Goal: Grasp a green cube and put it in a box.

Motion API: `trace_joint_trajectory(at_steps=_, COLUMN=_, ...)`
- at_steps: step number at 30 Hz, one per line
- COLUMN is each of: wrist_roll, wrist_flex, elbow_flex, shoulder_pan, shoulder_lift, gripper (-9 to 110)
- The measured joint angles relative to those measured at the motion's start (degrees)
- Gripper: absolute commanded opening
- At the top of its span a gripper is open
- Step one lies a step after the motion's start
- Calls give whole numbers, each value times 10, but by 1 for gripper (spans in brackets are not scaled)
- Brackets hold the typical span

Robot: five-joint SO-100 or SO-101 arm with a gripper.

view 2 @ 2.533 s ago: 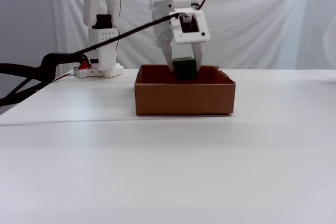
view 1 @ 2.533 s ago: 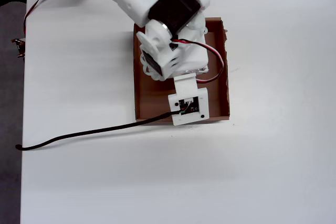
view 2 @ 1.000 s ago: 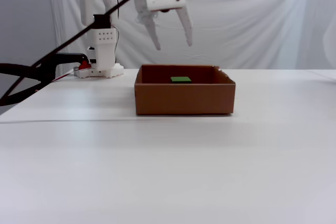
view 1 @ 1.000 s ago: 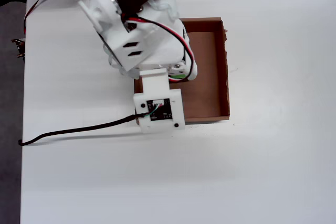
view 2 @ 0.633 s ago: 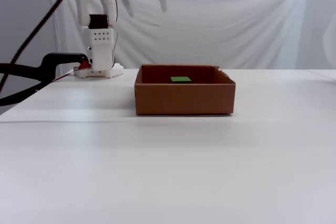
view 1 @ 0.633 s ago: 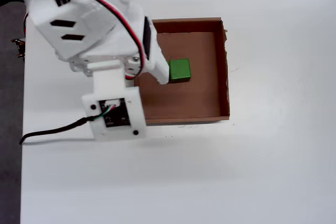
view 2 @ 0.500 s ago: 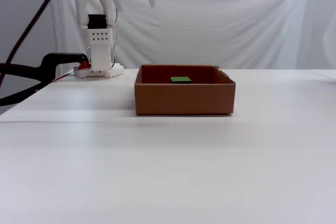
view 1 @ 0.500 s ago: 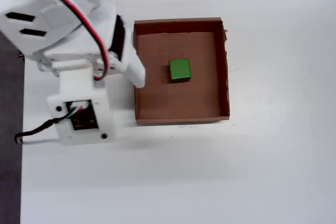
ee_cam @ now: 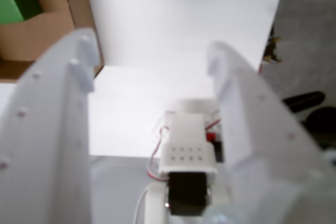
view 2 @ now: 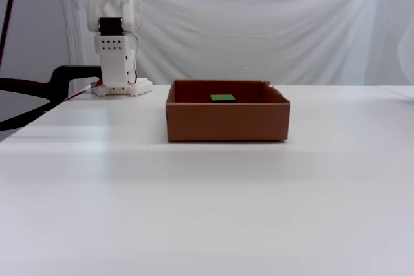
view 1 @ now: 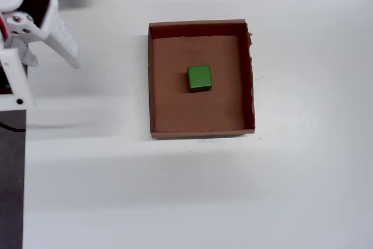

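Gripper [ee_cam: 149,66], jaws spread and empty, is seen clear of box [view 1: 156,86]; cube [view 1: 199,78], judged light and rigid, is best held on opposite flat faces.

In the wrist view the gripper [ee_cam: 149,66] is empty, its two white fingers [ee_cam: 58,124] spread wide apart and pointing up the picture, with the arm's own white base and dark motor visible between them. In the overhead view the gripper [view 1: 46,56] sits at the far left edge, one finger slanting down to the right. In the fixed view the arm [view 2: 114,30] stands upright over its base at the left, its upper part out of frame
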Motion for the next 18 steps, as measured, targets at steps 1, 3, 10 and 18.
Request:
trace_joint_trajectory(at_steps=1, wrist_roll=-2, wrist_flex=-37, elbow_flex=98, shoulder_pan=9, shoulder_lift=68, gripper=23)
trace_joint_trajectory(at_steps=3, wrist_roll=-4, wrist_flex=-62, elbow_flex=179, shoulder_pan=21, shoulder_lift=131, gripper=22)
trace_joint_trajectory(at_steps=10, wrist_roll=-23, wrist_flex=-106, elbow_flex=415, shoulder_pan=36, shoulder_lift=330, gripper=22)
trace_joint_trajectory(at_steps=18, wrist_roll=-33, wrist_flex=-118, elbow_flex=578, shoulder_pan=35, shoulder_lift=496, gripper=21)
